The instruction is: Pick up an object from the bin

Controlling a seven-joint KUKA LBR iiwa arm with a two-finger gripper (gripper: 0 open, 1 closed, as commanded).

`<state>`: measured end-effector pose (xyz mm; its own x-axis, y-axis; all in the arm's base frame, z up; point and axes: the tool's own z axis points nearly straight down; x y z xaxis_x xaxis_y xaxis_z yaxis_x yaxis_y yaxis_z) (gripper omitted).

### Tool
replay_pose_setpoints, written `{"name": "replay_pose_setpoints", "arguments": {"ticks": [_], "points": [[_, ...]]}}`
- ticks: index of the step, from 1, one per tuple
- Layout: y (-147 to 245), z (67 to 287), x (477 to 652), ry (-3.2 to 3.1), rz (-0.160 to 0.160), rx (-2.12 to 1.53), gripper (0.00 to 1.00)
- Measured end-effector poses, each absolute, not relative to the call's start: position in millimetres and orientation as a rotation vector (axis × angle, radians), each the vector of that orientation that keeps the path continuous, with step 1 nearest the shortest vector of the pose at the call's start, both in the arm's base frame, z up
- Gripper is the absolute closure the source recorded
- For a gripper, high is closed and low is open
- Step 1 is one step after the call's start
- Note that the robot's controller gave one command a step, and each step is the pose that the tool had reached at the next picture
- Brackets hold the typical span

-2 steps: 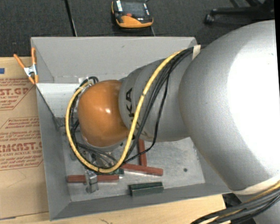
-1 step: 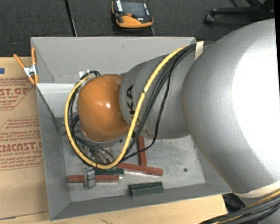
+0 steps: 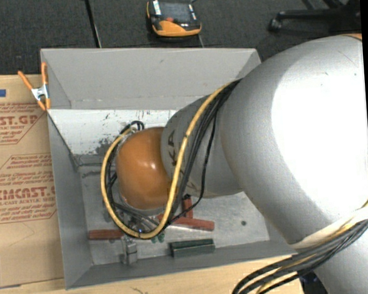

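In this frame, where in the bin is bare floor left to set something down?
Bare grey bin floor lies right of the red bar and dark green rectangular block, and along the left wall. Crowded under the orange wrist cover, around the flat reddish-brown stick.

Setting: robotics lab. Evidence: large silver robot arm (image 3: 296, 135) with bundled cabling reaches into a grey metal bin (image 3: 147, 70). Dark floor, wheeled chair base (image 3: 315, 2), orange-and-black handheld device (image 3: 173, 17) beyond it.

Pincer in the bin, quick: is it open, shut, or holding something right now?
Pincer: cannot be told; the orange wrist cover hides most of it, low in the bin beside a red-brown stick.
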<state>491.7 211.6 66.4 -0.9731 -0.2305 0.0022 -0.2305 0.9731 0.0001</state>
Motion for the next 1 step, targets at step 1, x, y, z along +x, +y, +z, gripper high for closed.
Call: {"name": "replay_pose_setpoints", "arguments": {"ticks": [1], "points": [[228.1,69.6,493.1,-3.132,0.008,0.178,1.00]]}}
